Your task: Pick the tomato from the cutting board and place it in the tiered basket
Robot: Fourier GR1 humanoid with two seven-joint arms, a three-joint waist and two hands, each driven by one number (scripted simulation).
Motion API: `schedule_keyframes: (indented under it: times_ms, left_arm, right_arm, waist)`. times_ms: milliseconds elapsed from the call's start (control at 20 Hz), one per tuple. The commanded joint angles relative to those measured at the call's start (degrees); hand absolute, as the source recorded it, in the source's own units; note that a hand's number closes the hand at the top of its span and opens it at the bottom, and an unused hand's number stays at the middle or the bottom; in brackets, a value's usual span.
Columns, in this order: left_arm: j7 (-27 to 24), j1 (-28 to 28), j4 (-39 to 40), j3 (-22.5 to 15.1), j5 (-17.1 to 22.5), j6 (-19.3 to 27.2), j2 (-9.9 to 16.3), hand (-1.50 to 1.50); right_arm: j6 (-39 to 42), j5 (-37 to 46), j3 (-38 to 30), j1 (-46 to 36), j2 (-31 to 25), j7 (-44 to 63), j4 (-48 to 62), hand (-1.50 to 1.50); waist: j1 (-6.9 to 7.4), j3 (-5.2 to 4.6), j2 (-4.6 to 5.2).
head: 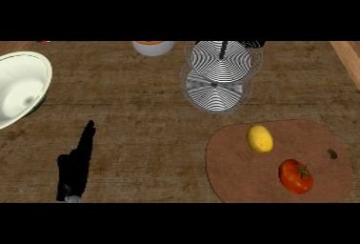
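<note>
One counter [141, 95] fills the view, brown, wood-grained with a rough streaked texture. Cutting board [239, 176] lies at lower right, rounded reddish-brown slab with a small dark hole near its right edge. Large bowl [35, 71] at the left edge, white glossy inside, cut off by the frame. Tiered basket [218, 76] stands at top centre, two round wire tiers seen from above as fine black-and-white striped discs, upper one slightly larger, with a dark centre post.

Left hand [76, 164] at lower left, black, fingers straight and close together pointing up the counter, holding nothing, well apart from the board. Right hand not visible.

Tomato [296, 176] rests on the board's lower right part, red, shiny, slightly oval, green stem on top right side. Not touched by anything. Yellow oval fruit [260, 138], smooth, lemon-like, lies on the board above and left of the tomato, near but apart. Small white cup [153, 47] with an orange top at the upper edge, left of the basket, partly cropped.
</note>
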Motion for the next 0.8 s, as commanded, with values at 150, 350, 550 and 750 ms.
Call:
schedule_keyframes:
  times_ms: [150, 350, 550, 750]
  left_arm:
    - [0.18, -0.5, 2.8, -0.42, -0.08, -1.22, -0.99, 0.0]
    - [0.46, -1.71, 2.88, -0.11, -0.13, -2.75, -0.41, 0.0]
    - [-0.88, -1.14, 3.54, -1.47, -1.73, -1.23, -2.6, 0.0]
    - [1.48, -3.07, 3.1, -1.26, -1.63, -1.98, -2.27, 0.0]
  right_arm:
    - [5.84, -1.87, 1.0, -3.41, -15.69, 19.63, -4.7, -1.5]
    - [1.84, -1.21, 6.77, -9.01, -17.05, 23.73, -4.25, -1.5]
    - [0.28, 1.54, 14.26, -11.87, -16.57, 23.96, -2.99, -1.5]
    - [4.11, 1.16, 18.71, -13.06, -18.51, 24.07, -1.05, -1.5]
  waist:
    - [1.17, -0.06, 0.31]
    - [2.43, 0.02, 0.56]
    - [3.31, 0.04, 0.75]
    - [3.24, 0.06, 0.8]
